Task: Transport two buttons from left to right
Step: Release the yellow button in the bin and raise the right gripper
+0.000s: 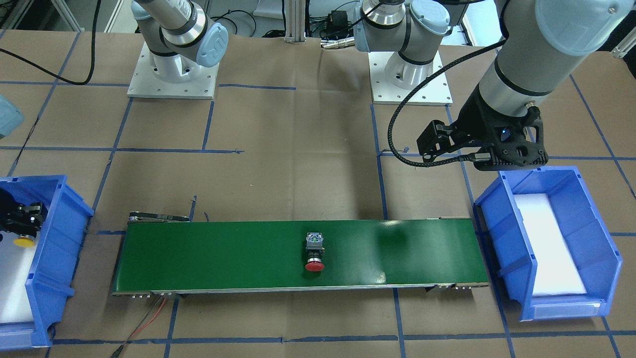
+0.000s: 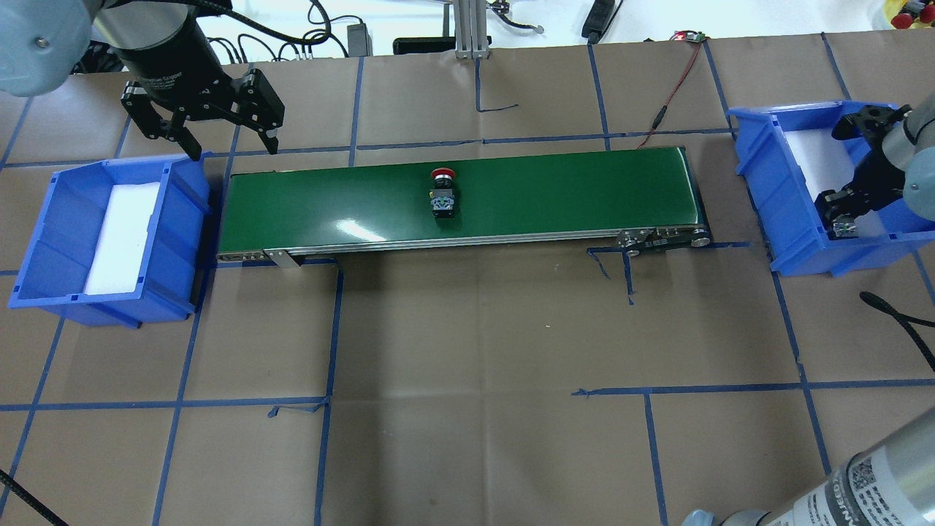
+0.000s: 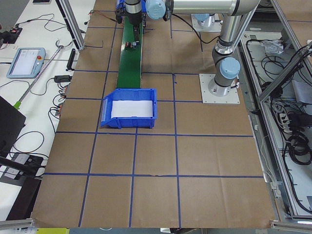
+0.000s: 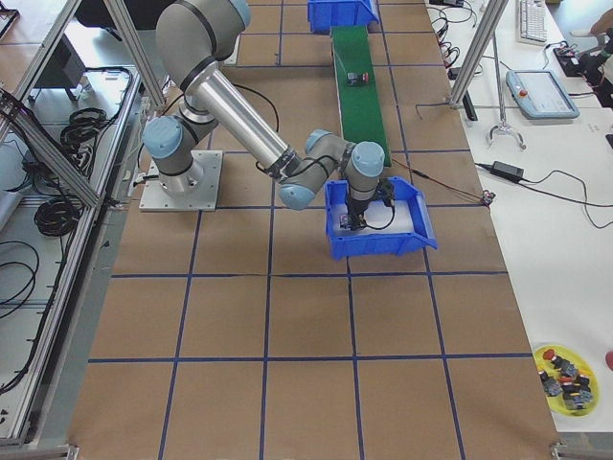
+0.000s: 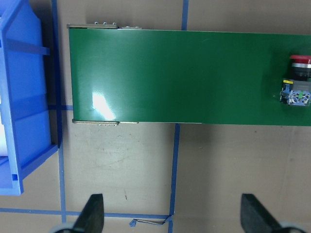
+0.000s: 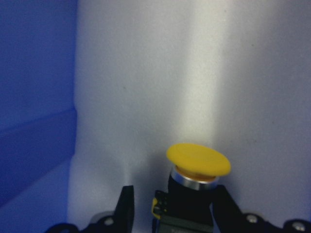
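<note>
The red button (image 1: 314,251) lies on its side at the middle of the green conveyor belt (image 1: 223,258); it also shows in the overhead view (image 2: 443,193) and the left wrist view (image 5: 299,80). My left gripper (image 2: 232,146) is open and empty, above the table just beyond the belt's left end. My right gripper (image 2: 840,215) is down inside the right blue bin (image 2: 760,183), opening to let go of the yellow button (image 6: 198,160). Its fingers (image 6: 126,204) flank the button's black body and the yellow cap (image 1: 23,242) sticks out over the white foam.
A second blue bin (image 2: 182,219) with a white foam floor stands at the belt's left end and holds nothing visible. Blue tape lines cross the brown table. A red and black wire (image 2: 672,88) runs to the belt's far right corner.
</note>
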You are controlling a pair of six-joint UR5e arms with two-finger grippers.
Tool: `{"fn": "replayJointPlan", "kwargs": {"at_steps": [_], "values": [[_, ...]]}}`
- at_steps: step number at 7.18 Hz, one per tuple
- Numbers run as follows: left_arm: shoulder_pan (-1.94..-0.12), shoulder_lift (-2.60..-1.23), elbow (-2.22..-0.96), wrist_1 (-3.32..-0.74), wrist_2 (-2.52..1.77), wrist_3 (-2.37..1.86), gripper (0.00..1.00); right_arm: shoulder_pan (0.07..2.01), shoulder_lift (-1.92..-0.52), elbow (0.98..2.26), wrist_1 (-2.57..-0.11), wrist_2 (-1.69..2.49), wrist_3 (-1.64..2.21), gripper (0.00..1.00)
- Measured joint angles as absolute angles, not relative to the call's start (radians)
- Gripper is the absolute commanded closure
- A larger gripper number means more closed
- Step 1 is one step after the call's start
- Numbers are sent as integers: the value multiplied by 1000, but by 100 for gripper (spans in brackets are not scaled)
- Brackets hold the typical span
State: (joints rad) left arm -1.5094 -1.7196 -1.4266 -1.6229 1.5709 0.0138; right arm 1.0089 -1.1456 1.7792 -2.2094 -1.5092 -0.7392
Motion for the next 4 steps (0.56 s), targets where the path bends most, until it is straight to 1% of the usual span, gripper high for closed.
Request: {"fn": "replayJointPlan", "kwargs": {"at_steps": [2,4], "values": [[-1509,-1720,-1427,-1623,1571,14,0,1009,-1160,1760,-2209,-1464,-739,1],[-1509,-1720,-1426,-1623,1571,14,0,1009,-1208,1710,-2197,-1464,-738,1]]}}
